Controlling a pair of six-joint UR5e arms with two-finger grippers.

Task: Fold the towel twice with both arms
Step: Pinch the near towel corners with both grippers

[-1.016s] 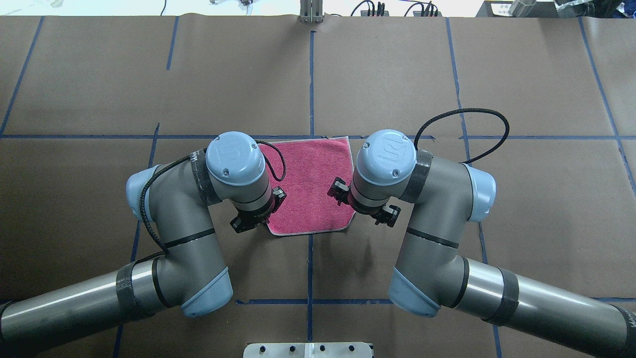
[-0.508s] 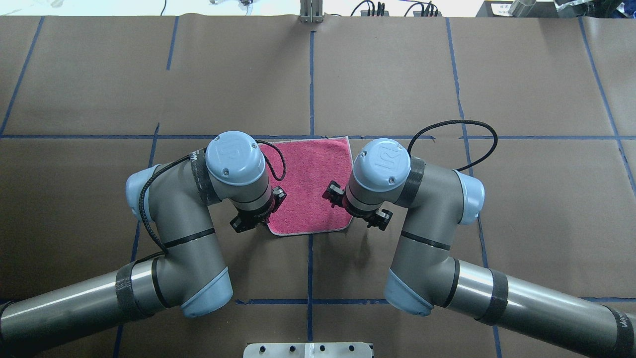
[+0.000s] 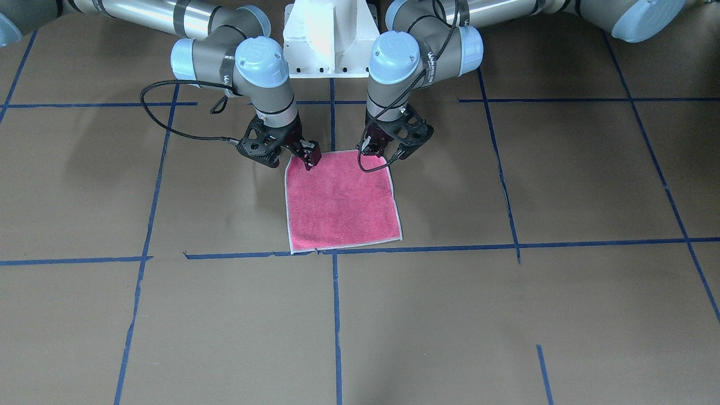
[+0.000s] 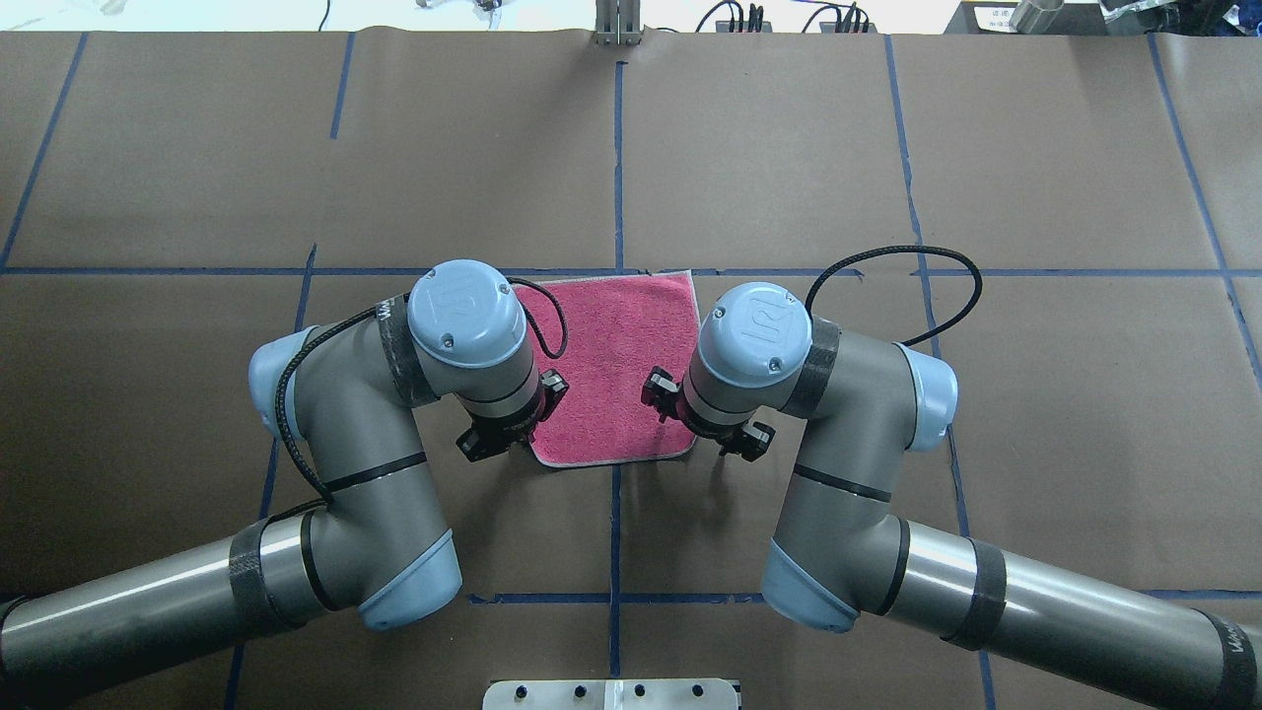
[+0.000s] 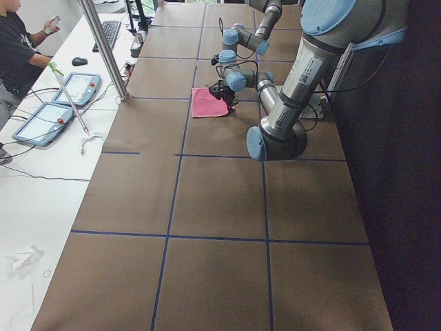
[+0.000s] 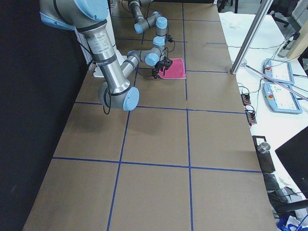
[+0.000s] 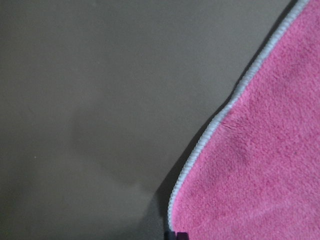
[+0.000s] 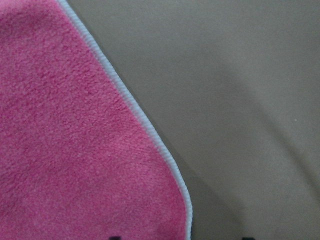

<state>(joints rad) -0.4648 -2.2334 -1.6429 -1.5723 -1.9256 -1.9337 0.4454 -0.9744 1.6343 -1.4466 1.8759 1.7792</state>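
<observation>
The towel lies flat on the brown table, pink-red face up, whitish hem all round; it also shows in the overhead view. My left gripper is low over the towel's near left corner, jaws shut, pinching it. My right gripper is low at the near right corner, jaws apart, one finger over the cloth. The left wrist view shows the hem curving round a corner. The right wrist view shows the other corner's hem. The grey face is hidden.
The white pedestal stands between the arm bases. Blue tape lines cross the brown paper. A metal pole and teach pendants stand at the table's far side, with a person there.
My right arm has moved inward and toward the robot's base, bringing its gripper onto the towel's near right corner. The left arm and the towel have not moved.
</observation>
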